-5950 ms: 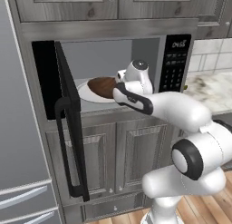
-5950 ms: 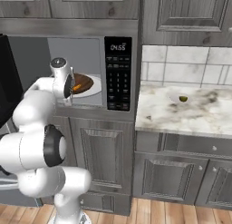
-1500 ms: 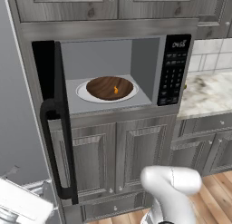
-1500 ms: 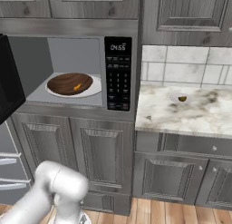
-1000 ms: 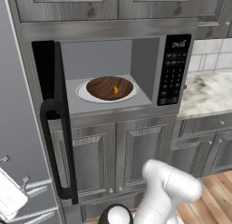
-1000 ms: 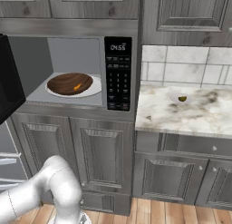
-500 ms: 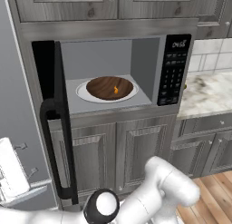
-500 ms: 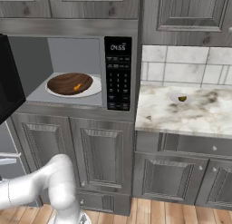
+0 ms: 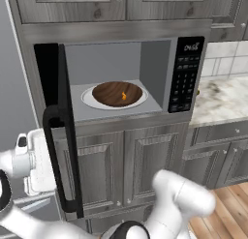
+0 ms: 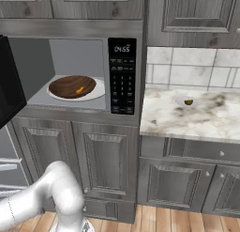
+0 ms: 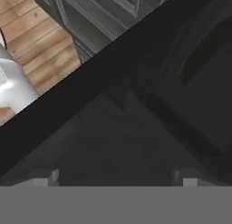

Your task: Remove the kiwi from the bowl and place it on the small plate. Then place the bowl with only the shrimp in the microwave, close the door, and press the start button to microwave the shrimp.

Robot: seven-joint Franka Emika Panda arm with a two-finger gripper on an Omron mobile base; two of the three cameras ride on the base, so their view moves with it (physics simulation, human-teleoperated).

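The microwave stands open, with the dark wooden bowl on its white turntable. An orange shrimp lies in the bowl. The door swings out to the left, and its long black bar handle faces the camera. My gripper hovers left of the door, close to its outer face, and is open. In the hand view the dark door is right in front of the gripper, whose tips are wide apart. The kiwi rests on the small plate on the counter.
Grey cabinet doors sit below the microwave, more cabinets above. A marble counter with a tiled backsplash runs to the right. The keypad panel is on the microwave's right side. A grey fridge face is at far left.
The arm has swung out low and to the left. The hand has risen and moved right, closer to the door's outer face. Bowl, door and plate have not moved.
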